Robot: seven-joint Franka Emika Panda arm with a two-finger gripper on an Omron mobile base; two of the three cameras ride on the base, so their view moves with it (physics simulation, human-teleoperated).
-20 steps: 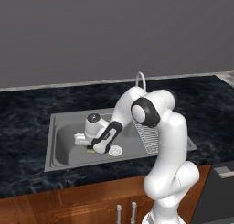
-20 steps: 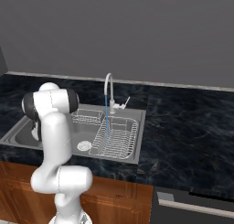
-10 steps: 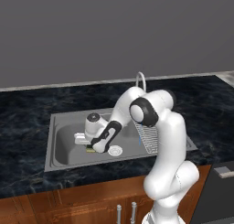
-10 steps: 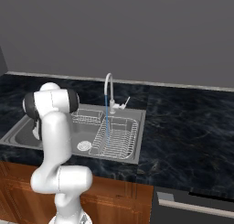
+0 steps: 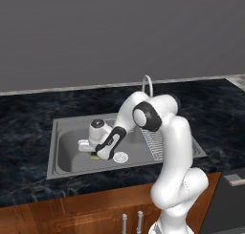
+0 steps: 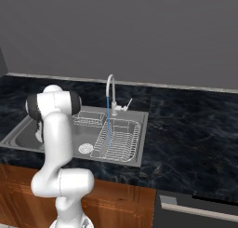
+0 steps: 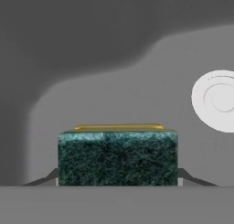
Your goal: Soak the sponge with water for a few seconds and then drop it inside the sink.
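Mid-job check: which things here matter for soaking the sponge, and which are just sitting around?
Part of the job:
- sponge, clamped in the gripper
- water running from the faucet
- sink

Just lying about:
- wire dish rack under the stream
- small wire basket
- black countertop

dark marble counter (image 5: 28, 128) w/ steel sink (image 5: 62, 156) set in; wire rack (image 6: 118, 139) in basin.
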